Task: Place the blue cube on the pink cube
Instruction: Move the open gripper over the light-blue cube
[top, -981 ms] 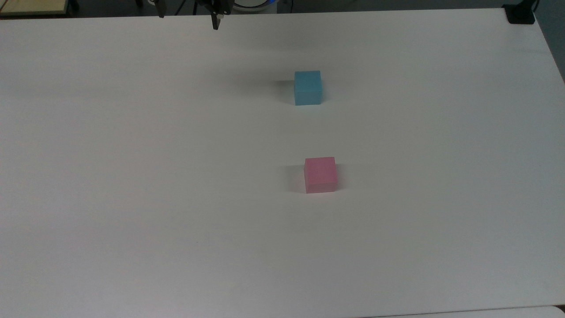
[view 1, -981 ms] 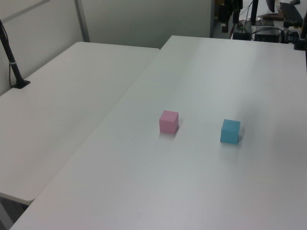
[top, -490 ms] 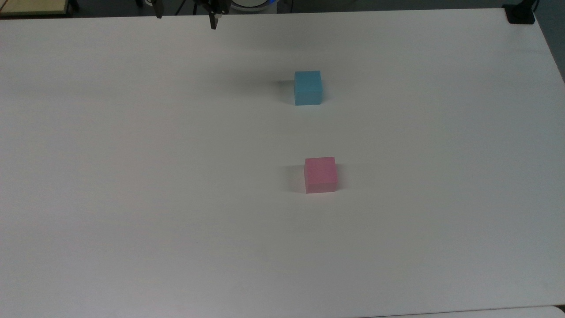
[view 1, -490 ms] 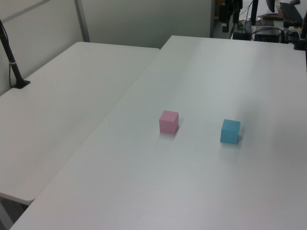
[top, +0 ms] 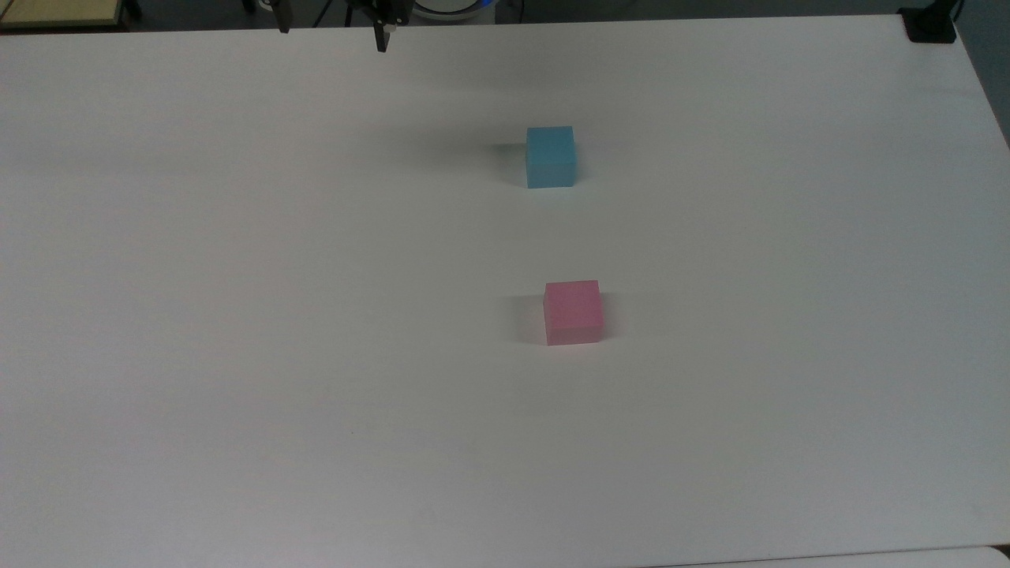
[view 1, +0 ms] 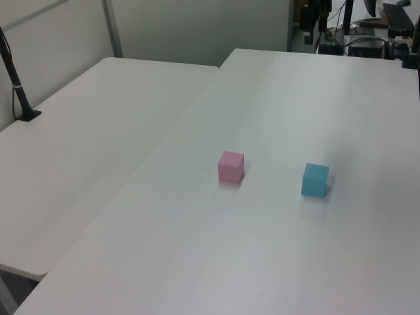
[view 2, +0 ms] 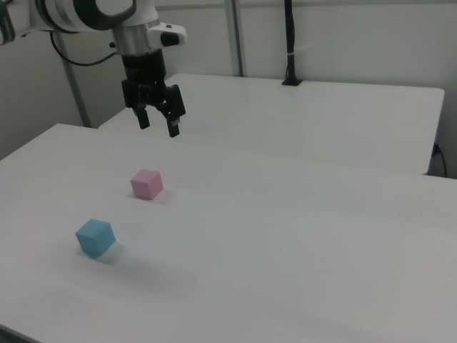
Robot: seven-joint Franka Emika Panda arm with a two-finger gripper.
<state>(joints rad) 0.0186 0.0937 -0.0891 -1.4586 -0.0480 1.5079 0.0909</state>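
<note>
Blue cube sits flat on the white table, alone, nothing touching it. Pink cube rests well apart from it, nearer the camera in the top view, and to the blue cube's left in the left view. Up above in the right view hangs the gripper, fingers spread wide, holding nothing, clear of both cubes.
</note>
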